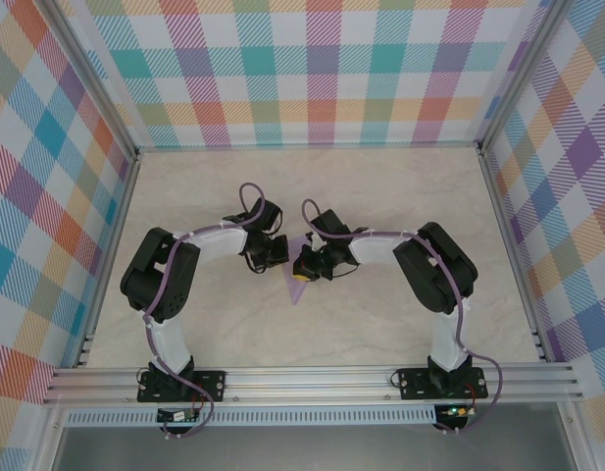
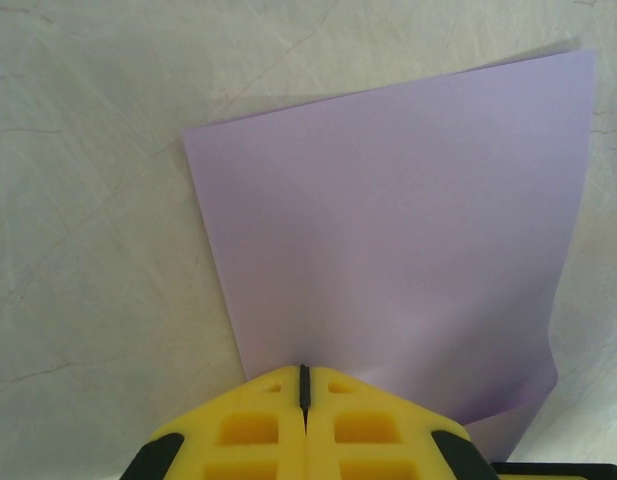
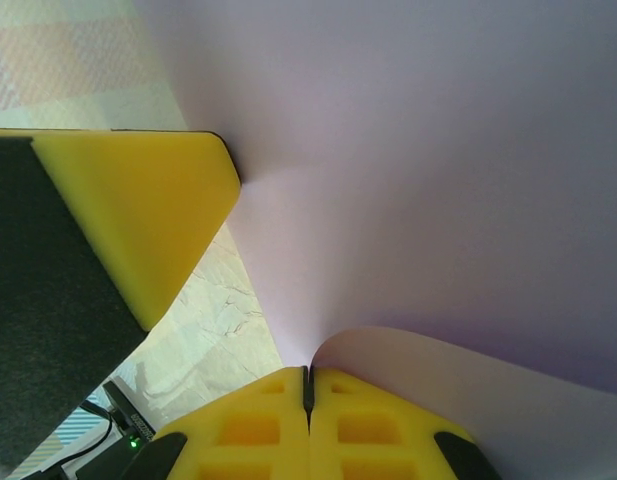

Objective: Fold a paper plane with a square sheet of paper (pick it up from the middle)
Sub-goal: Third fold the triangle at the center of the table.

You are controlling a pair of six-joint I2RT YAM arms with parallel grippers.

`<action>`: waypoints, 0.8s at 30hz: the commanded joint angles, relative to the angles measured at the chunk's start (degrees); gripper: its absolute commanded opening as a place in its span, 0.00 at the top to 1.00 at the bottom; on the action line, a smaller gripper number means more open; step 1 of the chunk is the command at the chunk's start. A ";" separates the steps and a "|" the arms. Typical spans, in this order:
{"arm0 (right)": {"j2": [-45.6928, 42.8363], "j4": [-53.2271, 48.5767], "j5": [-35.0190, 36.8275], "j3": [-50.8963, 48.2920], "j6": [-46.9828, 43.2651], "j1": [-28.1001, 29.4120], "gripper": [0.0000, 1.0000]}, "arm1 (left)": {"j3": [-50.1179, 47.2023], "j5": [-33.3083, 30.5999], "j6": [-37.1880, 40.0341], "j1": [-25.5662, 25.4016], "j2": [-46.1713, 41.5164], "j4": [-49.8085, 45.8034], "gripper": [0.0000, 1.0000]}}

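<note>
The square sheet of paper (image 2: 388, 220) is pale lavender and hangs just above the table between my two grippers, at the table's middle (image 1: 293, 287). My left gripper (image 2: 305, 372) is shut, its yellow jaws pinched on the sheet's near edge. My right gripper (image 3: 308, 372) is shut on the same edge, where the sheet (image 3: 438, 180) curls over into the jaws. In the top view the left gripper (image 1: 278, 252) and the right gripper (image 1: 301, 267) face each other almost tip to tip. One yellow finger (image 3: 148, 210) of the left gripper touches the sheet in the right wrist view. The paper plane is not folded yet.
The pale marbled table (image 1: 380, 186) stretches around both arms. Plaid walls (image 1: 312, 69) close off the back and both sides. An aluminium rail (image 1: 312, 381) with the arm bases runs along the near edge.
</note>
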 commanded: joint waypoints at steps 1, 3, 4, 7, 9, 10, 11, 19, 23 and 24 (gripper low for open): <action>1.18 -0.11 -1.19 1.16 -2.09 0.32 0.98 | -1.02 0.28 0.43 0.10 2.46 -2.49 0.99; 1.19 -0.45 -1.82 1.12 -2.73 0.35 0.98 | -1.05 0.36 0.38 0.10 2.49 -2.45 1.00; 1.05 -0.61 -2.14 1.03 -3.17 0.35 0.98 | -1.07 0.37 0.41 0.11 2.54 -2.40 1.00; 0.68 -2.23 -2.56 1.21 -5.03 0.34 0.98 | -1.08 0.33 0.39 0.10 2.53 -2.45 1.00; 0.39 -2.93 -2.56 1.01 -5.98 0.35 0.98 | -1.08 0.34 0.41 0.10 2.55 -2.41 1.00; 0.35 -3.43 -2.48 1.12 -6.33 0.35 0.98 | -1.05 0.28 0.45 0.11 2.59 -2.42 1.00; 0.39 -3.74 -2.45 1.16 -6.55 0.35 0.98 | -1.08 0.27 0.40 0.15 2.64 -2.40 1.00; 0.96 -2.76 -1.17 1.42 -5.62 0.35 0.98 | -1.08 0.21 0.27 0.10 2.55 -2.41 1.00; 1.18 -2.77 -0.67 1.70 -5.16 0.33 0.98 | -1.03 0.28 0.32 0.10 2.51 -2.59 1.00; 1.26 -2.64 -0.60 1.69 -5.05 0.32 0.98 | -1.06 0.28 0.27 0.10 2.58 -2.49 1.00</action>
